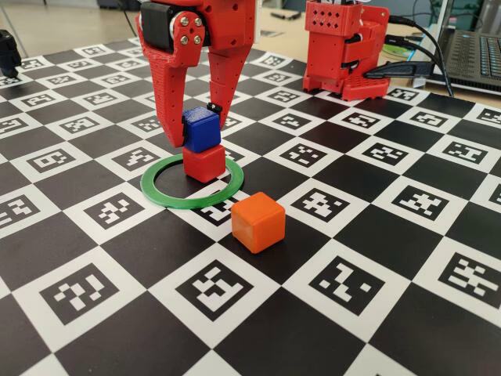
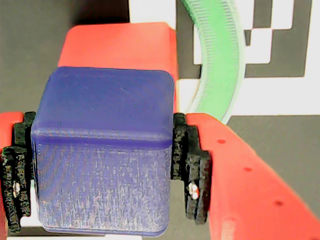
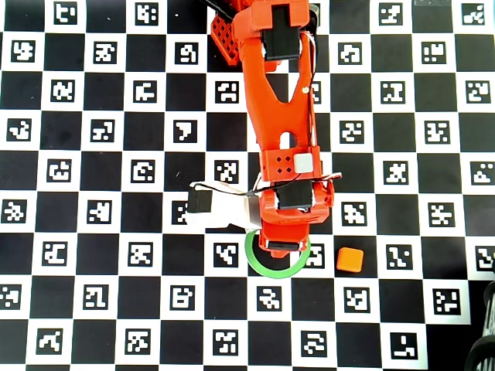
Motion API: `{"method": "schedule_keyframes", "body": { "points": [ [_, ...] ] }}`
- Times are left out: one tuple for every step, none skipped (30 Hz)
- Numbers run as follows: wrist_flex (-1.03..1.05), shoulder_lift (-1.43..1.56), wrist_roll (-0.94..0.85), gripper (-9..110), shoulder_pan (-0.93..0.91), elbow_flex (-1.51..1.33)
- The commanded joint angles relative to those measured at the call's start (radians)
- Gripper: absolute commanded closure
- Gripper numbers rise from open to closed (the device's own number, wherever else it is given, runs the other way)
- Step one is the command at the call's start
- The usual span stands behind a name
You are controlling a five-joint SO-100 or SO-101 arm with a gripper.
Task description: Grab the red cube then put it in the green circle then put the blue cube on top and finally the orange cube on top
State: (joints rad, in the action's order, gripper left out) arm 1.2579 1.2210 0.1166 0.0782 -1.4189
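In the fixed view the red cube (image 1: 204, 164) sits inside the green circle (image 1: 192, 183), toward its far side. The blue cube (image 1: 201, 128) rests on top of it, slightly askew, with my red gripper (image 1: 197, 133) shut on its sides. The wrist view shows the blue cube (image 2: 105, 150) pinched between the black pads (image 2: 191, 167), the red cube (image 2: 120, 46) beneath and behind it, and an arc of the green circle (image 2: 222, 65) at the right. The orange cube (image 1: 257, 222) lies on the board in front of the ring, to its right. From overhead the arm hides both stacked cubes; the green circle (image 3: 267, 269) and orange cube (image 3: 350, 259) show.
The board (image 1: 352, 329) is a black-and-white checker mat of printed markers. The arm's red base (image 1: 344, 48) stands at the back right, with cables and a laptop (image 1: 473, 47) behind it. A dark object (image 1: 8, 51) sits at the far left edge.
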Motion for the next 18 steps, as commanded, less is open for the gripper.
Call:
{"method": "schedule_keyframes", "body": {
  "points": [
    [-0.012,0.075,-0.008,94,0.014,0.000],
    [-0.014,0.074,-0.008,94,0.014,-0.003],
    [-0.017,0.074,-0.008,94,0.014,-0.005],
    [-0.018,0.072,-0.008,94,0.014,-0.006],
    [-0.020,0.071,-0.009,94,0.014,-0.008],
    [-0.020,0.069,-0.009,94,0.015,-0.008],
    [-0.020,0.069,-0.009,94,0.015,-0.008],
    [-0.018,0.069,-0.003,92,0.014,-0.008],
    [-0.015,0.069,-0.006,88,0.014,-0.008],
    [-0.014,0.069,-0.009,83,0.014,-0.006],
    [-0.009,0.069,-0.009,75,0.015,-0.005],
    [-0.003,0.069,-0.009,69,0.015,-0.002],
    [0.005,0.071,-0.008,66,0.015,0.003],
    [0.014,0.072,-0.006,62,0.015,0.009],
    [0.026,0.075,-0.005,59,0.015,0.018],
    [0.038,0.080,-0.005,57,0.015,0.028],
    [0.051,0.087,-0.005,56,0.015,0.037],
    [0.064,0.097,-0.005,55,0.015,0.048]
  ]
}}
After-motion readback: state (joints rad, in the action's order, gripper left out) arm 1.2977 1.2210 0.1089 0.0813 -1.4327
